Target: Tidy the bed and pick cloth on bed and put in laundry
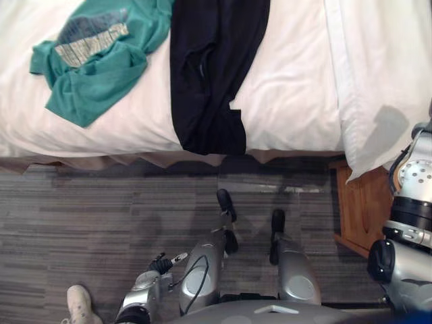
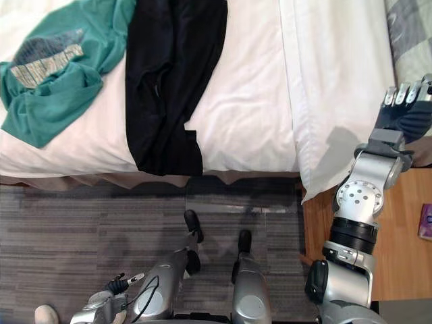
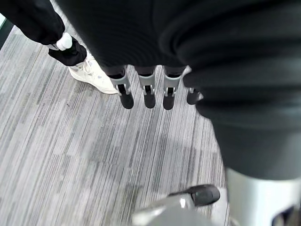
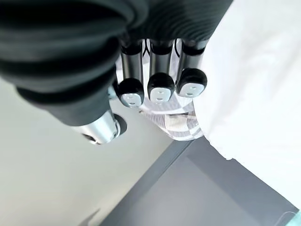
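The bed [image 1: 283, 101] has a white sheet, and two clothes lie on it. A green T-shirt [image 1: 101, 61] lies crumpled near the left end of the bed's near edge. Just beside it, in the middle, a long black garment [image 1: 209, 74] is spread across the sheet, and its lower end reaches over the near edge. At the right end a white cover [image 2: 331, 88] hangs down over the edge, next to a wooden nightstand [image 2: 398, 229]. The right hand [image 2: 405, 108] is raised beside this cover, above the nightstand; its fingers are closed and hold nothing. The left hand [image 3: 148, 87] hangs low over the grey striped carpet [image 1: 101, 216], fingers loosely straight and empty. A person's white shoe [image 3: 91, 77] stands on the carpet near it.
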`<state>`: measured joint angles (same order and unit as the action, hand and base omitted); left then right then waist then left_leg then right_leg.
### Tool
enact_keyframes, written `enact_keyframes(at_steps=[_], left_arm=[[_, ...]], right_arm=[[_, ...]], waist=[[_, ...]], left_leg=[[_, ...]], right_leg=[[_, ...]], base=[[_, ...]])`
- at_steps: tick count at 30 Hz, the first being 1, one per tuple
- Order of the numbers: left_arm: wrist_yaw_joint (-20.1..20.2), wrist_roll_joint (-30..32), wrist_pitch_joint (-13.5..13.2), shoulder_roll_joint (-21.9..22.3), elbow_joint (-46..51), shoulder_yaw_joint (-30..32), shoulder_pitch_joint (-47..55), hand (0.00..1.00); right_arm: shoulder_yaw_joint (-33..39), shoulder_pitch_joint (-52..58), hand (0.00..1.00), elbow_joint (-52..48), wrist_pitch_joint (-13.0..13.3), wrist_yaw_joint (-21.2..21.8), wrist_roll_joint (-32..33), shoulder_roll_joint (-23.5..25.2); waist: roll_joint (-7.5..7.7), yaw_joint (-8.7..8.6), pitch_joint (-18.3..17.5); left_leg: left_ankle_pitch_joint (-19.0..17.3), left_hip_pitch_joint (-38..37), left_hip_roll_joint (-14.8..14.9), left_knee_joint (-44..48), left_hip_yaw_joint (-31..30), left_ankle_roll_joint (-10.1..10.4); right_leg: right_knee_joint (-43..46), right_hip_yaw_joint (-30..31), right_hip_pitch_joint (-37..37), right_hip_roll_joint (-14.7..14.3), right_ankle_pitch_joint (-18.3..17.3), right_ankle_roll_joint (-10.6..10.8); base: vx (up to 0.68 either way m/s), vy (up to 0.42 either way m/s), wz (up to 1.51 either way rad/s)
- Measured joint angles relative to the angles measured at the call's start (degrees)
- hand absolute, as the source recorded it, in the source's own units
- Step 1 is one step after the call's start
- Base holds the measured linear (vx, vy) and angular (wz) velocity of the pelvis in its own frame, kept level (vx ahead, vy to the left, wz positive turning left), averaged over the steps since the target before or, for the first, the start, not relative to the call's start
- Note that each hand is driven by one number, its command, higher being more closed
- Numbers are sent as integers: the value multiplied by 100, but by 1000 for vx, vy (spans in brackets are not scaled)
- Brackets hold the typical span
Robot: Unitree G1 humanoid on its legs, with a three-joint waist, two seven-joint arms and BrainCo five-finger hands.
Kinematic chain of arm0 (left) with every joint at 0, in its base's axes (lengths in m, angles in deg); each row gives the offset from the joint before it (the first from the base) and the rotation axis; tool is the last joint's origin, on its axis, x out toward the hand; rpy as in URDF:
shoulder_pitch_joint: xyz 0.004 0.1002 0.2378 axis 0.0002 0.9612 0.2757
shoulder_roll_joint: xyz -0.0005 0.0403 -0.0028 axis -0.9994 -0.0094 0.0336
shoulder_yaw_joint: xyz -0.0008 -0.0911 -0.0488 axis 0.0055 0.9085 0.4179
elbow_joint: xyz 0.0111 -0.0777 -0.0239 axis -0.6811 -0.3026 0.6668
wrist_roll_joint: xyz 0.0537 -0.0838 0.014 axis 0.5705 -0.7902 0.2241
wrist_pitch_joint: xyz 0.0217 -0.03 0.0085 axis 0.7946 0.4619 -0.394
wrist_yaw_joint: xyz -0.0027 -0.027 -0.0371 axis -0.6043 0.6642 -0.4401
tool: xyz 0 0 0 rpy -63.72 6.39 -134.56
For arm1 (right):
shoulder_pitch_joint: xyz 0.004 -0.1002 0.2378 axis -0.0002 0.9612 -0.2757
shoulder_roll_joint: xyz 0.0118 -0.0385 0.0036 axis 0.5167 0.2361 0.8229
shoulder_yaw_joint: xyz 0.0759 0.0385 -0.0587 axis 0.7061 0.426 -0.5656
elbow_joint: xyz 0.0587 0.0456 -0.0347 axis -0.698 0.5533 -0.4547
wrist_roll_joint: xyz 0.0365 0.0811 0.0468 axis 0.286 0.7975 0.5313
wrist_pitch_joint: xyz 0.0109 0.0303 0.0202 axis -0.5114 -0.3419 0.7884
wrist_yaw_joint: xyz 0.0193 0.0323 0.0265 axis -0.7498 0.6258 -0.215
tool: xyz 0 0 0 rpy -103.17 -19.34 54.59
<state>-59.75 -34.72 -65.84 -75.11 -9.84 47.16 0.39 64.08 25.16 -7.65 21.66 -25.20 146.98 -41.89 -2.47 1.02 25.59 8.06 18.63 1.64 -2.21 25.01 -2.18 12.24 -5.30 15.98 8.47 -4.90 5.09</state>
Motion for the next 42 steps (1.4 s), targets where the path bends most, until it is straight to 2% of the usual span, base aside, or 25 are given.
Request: enact_keyframes(at_steps=[2,7,10,15,19,28,31,33,36,38,39,42], left_arm=[[-11,-176,-71,158,-2,-11,-230,0],[-114,-518,-167,218,225,-8,-696,0],[-197,-784,-246,340,270,0,-1006,0],[-373,-1111,-325,451,374,21,-1275,0],[-568,-1245,-327,466,340,238,-1365,0],[-763,-1500,-339,495,193,553,-1510,0],[-885,-1571,-368,495,196,581,-1511,0],[-897,-1650,-369,501,208,571,-1509,0],[-900,-1731,-357,562,247,558,-1506,0],[-964,-1758,-368,659,339,487,-1498,0],[-990,-1769,-365,647,373,472,-1482,0],[-1018,-1770,-365,554,427,455,-1240,0]], right_arm=[[-45,-14,100,-437,193,102,155,0],[-394,-379,100,-998,543,137,469,1],[-634,-543,100,-986,608,111,620,26],[-856,-602,100,-483,536,167,629,298],[-875,-659,100,-361,648,719,789,383],[-868,-354,100,204,726,2108,773,732],[-986,213,100,503,725,2356,706,992],[-1130,906,100,1113,644,2452,575,1331],[-1404,1674,100,1156,577,2605,406,1706],[-1457,2300,100,890,541,2897,321,1869],[-1446,2460,100,778,543,2973,320,1866],[-1407,2834,100,473,490,3220,309,1835]], waist=[[-64,4,72],[-89,16,297],[-109,17,360],[-184,5,435],[-207,-14,452],[-170,-72,445],[-135,-144,441],[-88,-117,437],[-84,-132,435],[-77,-173,431],[-60,-178,430],[133,-233,334]], left_leg=[[-74,340,20,292,21,-69],[-219,1058,155,944,76,-91],[-255,1567,270,1282,72,-90],[-291,2118,437,1670,46,-123],[-327,2494,514,1883,11,-150],[-478,2648,641,2128,110,-154],[-532,2576,666,2161,138,-161],[-632,2396,722,2215,215,-147],[-757,2162,770,2279,295,-125],[-951,1911,869,2437,311,-134],[-993,1827,892,2461,335,-128],[-1138,1414,948,2538,405,-117]], right_leg=[[591,6,471,101,-275,-30],[1619,69,1424,187,-698,-145],[2105,74,2019,189,-887,-259],[2602,-11,2634,186,-1055,-383],[2837,-48,3001,190,-1142,-463],[2778,-41,3059,164,-1113,-451],[2672,-33,2931,144,-1073,-428],[2548,8,2718,92,-1046,-404],[2422,70,2463,47,-1030,-380],[2276,111,2096,-26,-1019,-362],[2245,121,1999,-37,-1018,-359],[2092,169,1546,-74,-1020,-352]], base=[[23,-1,12],[-30,-75,7],[-58,-108,11],[-29,-100,7],[-13,-81,9],[-14,-24,-3],[23,-17,-10],[50,-32,-22],[60,-31,-25],[62,-9,-26],[59,4,-28],[83,8,-22]])
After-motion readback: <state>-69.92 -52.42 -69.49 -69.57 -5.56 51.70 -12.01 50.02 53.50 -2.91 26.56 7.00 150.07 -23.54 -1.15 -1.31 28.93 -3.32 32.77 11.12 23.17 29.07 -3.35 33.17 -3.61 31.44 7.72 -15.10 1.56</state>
